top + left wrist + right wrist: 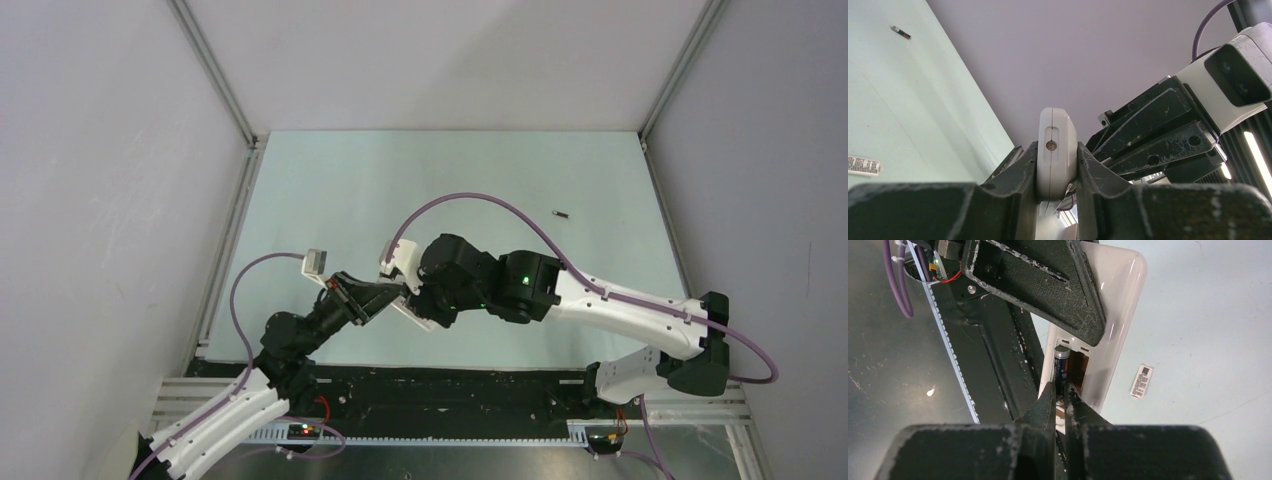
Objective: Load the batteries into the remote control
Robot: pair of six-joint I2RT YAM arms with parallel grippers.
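One remote point(1057, 150), two batteries point(1061, 371), seemingly one cover point(1141, 381)

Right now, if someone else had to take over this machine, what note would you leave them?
Left gripper: shut on the remote control, held off the table, open recess facing the right arm.
Right gripper: shut, tips at a battery lying in the recess; gripping or pushing, I cannot tell.
The second battery lies far out on the table.
Left to do: seat the first, then fetch and load the second.

A small labelled plate point(1141, 381) lies flat on the pale green table point(450, 180).
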